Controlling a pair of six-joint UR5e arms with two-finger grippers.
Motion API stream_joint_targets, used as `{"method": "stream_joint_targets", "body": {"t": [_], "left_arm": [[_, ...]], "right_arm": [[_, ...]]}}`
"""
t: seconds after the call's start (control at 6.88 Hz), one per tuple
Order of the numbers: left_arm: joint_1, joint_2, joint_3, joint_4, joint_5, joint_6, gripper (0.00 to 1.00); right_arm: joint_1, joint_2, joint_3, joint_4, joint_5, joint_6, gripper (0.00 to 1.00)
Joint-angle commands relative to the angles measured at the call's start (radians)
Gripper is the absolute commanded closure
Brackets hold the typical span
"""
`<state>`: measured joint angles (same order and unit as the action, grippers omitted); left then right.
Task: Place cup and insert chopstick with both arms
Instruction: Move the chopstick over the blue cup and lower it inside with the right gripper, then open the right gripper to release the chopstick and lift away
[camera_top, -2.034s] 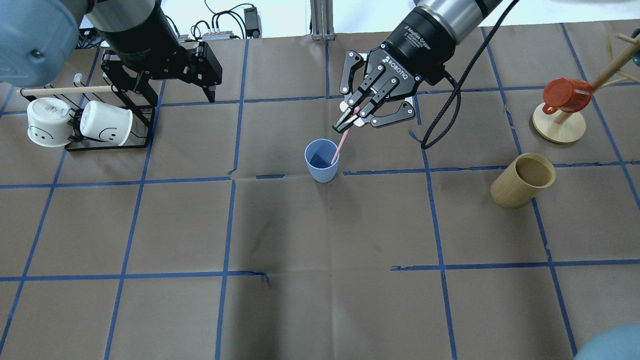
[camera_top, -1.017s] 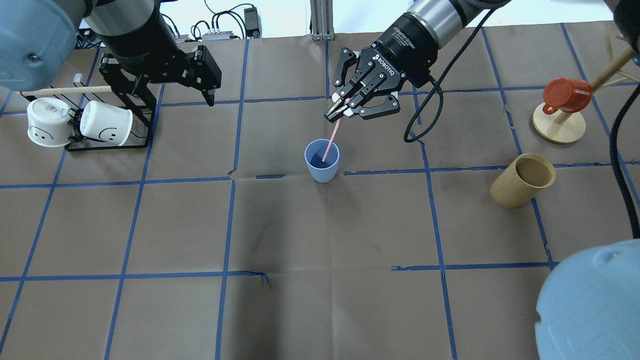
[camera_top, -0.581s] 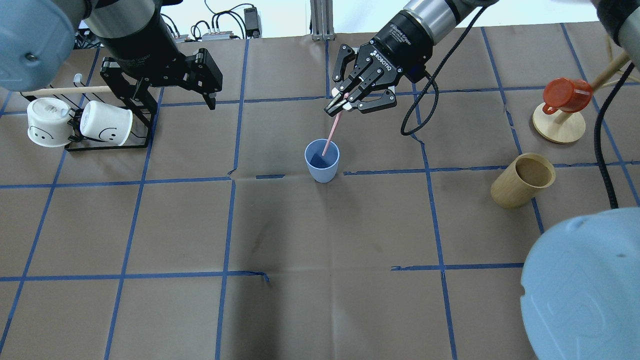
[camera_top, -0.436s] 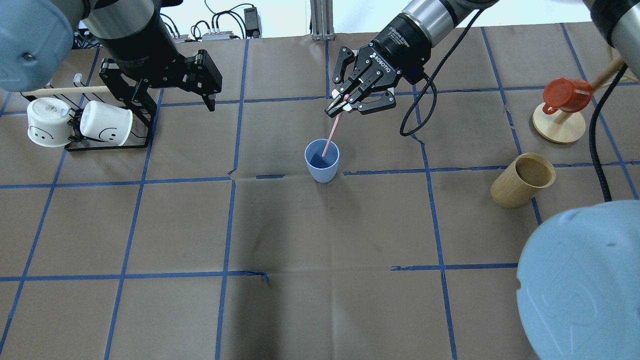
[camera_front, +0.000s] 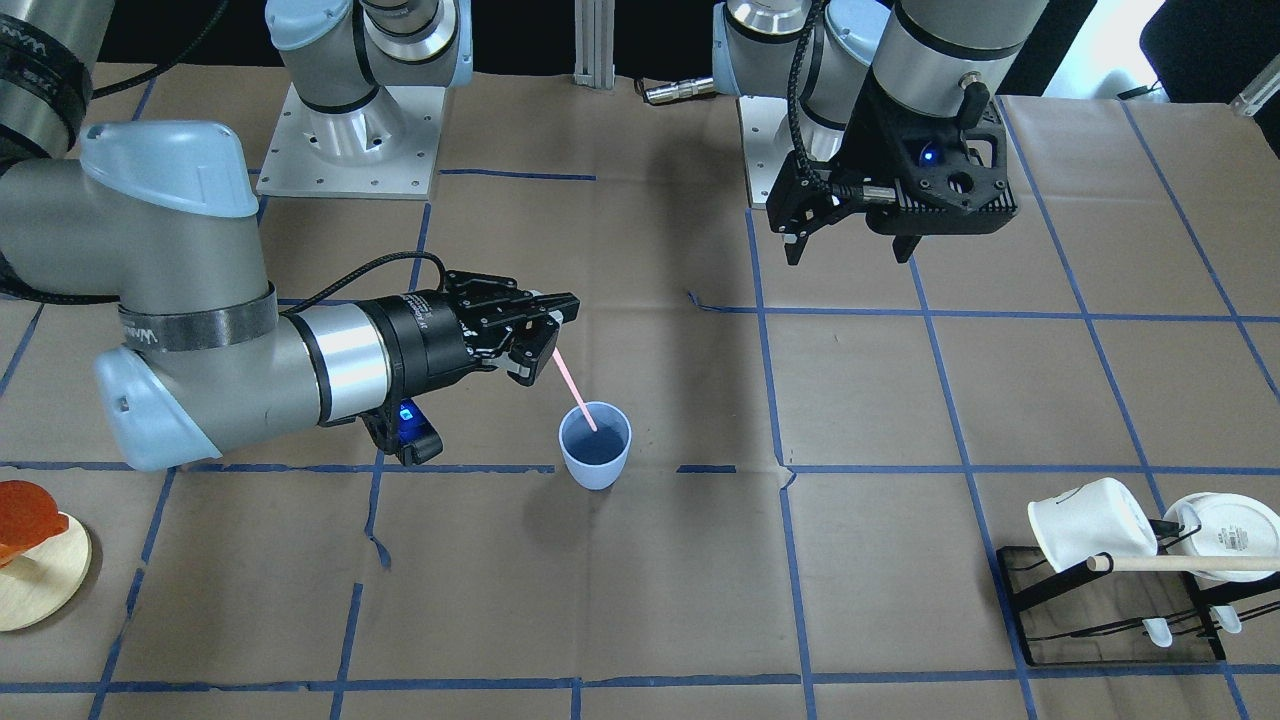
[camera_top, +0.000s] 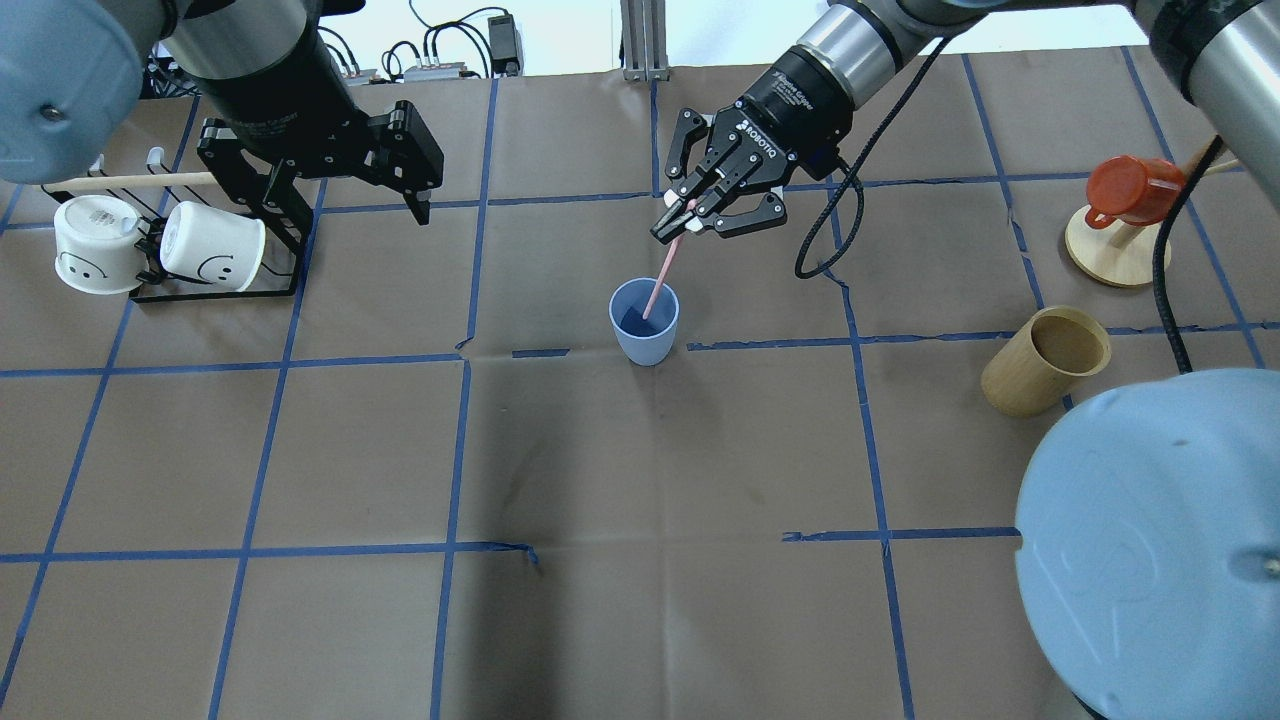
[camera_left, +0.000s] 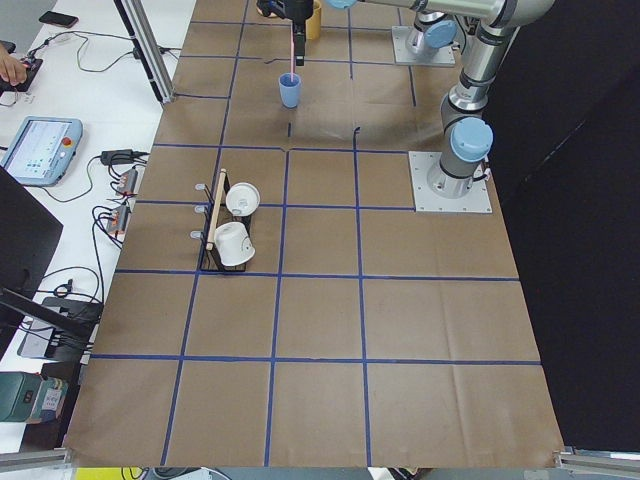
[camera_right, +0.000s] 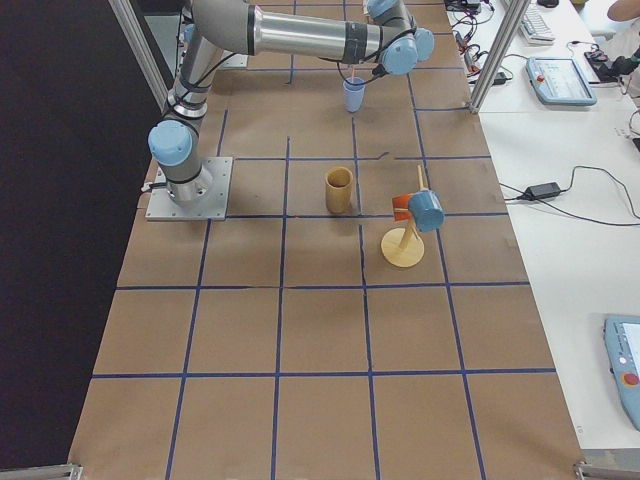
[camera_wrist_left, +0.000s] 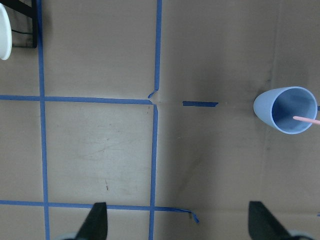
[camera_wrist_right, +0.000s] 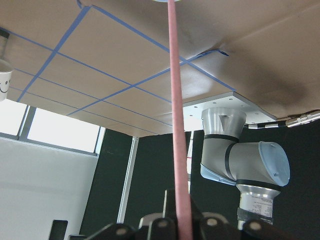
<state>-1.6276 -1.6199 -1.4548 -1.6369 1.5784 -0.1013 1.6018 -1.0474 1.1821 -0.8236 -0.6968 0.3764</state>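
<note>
Since two seconds ago, the right gripper (camera_top: 668, 226) has been drawn slightly toward the far edge of the table and tilted lower, and the right arm's pale-blue elbow cap (camera_top: 1150, 540) has been swung into the lower right corner of the overhead view. The thin pink chopstick (camera_top: 660, 272) is pinched at its upper end between the closed fingers of this gripper and is held at a slant. Its lower tip is seen inside the mouth of the light-blue plastic cup (camera_top: 645, 350), away from the rim it was nearer before. The cup is stood upright near the middle of the brown paper-covered table (camera_top: 640, 600), just beside a blue tape line. The left gripper (camera_top: 348, 205) is held well apart from the cup with its jaws spread wide and nothing between them, above the table near the black wire rack (camera_top: 215, 290), on which two white smiley-face cups (camera_top: 210, 250) are laid on their sides. A tan wooden cylinder (camera_top: 1040, 380) and a red mug (camera_top: 1125, 188) hung on a wooden stand are found toward the right.
</note>
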Motion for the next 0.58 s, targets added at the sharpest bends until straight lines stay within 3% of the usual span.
{"method": "stream_joint_targets", "body": {"t": [0.0,0.15,0.29,0.44], "left_arm": [[0.000,0.000,0.001,0.008,-0.001,0.000,0.00],[-0.001,0.000,0.002,0.008,0.000,-0.001,0.00],[0.002,0.003,0.002,0.008,0.009,0.002,0.00],[0.002,-0.001,0.010,0.008,0.000,0.002,0.00]], "right_arm": [[0.001,0.009,0.005,-0.047,-0.003,0.004,0.41],[0.004,0.009,0.005,-0.049,-0.018,0.004,0.09],[0.004,0.007,0.002,-0.048,-0.020,0.013,0.02],[0.004,0.006,-0.002,-0.049,-0.020,0.019,0.02]]}}
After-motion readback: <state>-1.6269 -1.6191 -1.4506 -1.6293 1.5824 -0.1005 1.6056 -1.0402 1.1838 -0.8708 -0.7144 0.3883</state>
